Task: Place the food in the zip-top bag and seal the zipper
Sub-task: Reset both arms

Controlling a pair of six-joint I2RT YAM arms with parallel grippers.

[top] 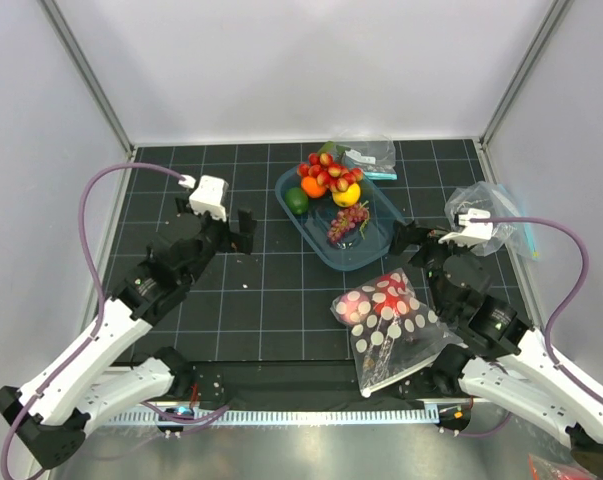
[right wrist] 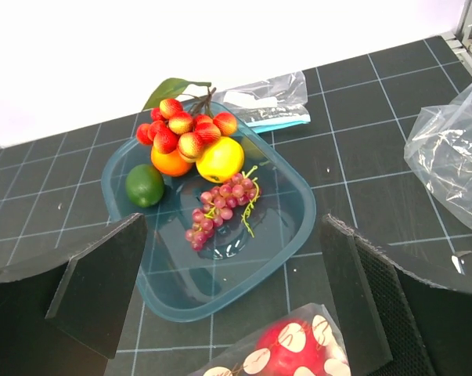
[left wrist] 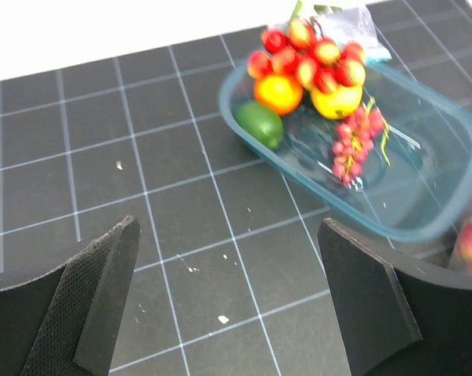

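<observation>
Left hand spread | right hand spread | one dotted bag | one grape bunch

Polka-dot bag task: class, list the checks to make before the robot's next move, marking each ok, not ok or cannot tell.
1. Left gripper open and empty: ok.
2. Right gripper open and empty: ok.
3. Red tomato inside the dotted bag: ok.
4. Grape bunch bagged: not ok; it lies in the blue tray.
5. Zipper sealed: cannot tell; the strip is too hard to make out.
</observation>
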